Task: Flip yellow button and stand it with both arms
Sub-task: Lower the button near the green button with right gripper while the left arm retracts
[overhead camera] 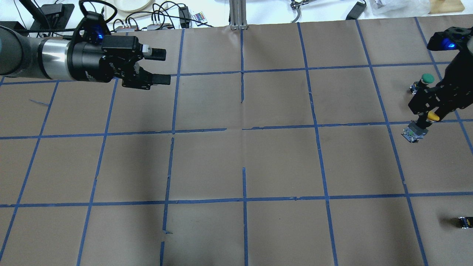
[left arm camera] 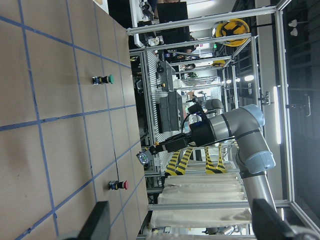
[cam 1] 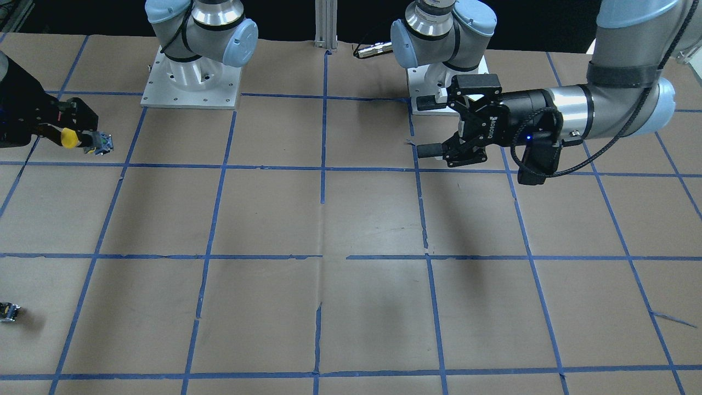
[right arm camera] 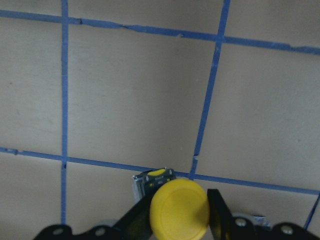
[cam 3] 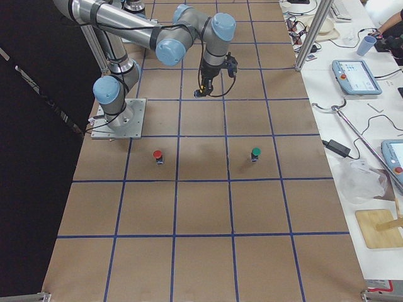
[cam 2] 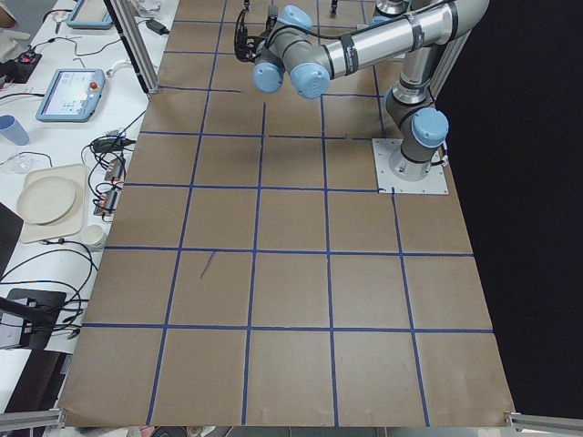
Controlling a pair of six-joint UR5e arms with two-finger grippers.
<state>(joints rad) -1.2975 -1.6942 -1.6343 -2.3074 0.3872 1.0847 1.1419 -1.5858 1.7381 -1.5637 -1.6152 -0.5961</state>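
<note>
- My right gripper [right arm camera: 178, 220] is pinched on the yellow button [right arm camera: 179, 205]. 1 finger sits at 9 o'clock and 1 at 3 o'clock, just behind the round cap, which faces my wrist camera.
- From overhead, the button hangs tilted at the table's 3 o'clock edge. It looks lifted clear of the brown paper table [overhead camera: 281, 162], body end lowest.
- I judge it light and rigid. The domed cap is smooth and likely to slip, so the squarer black-grey body is the better hold for the second hand.
- A green-capped button [overhead camera: 425, 79] stands near it, toward 12 o'clock, not touching.
- A red-capped button stands well apart, toward 5 o'clock.
- My left gripper [overhead camera: 161, 66] is well apart at about 10 o'clock, its 2 fingers spread wide and holding nothing.
</note>
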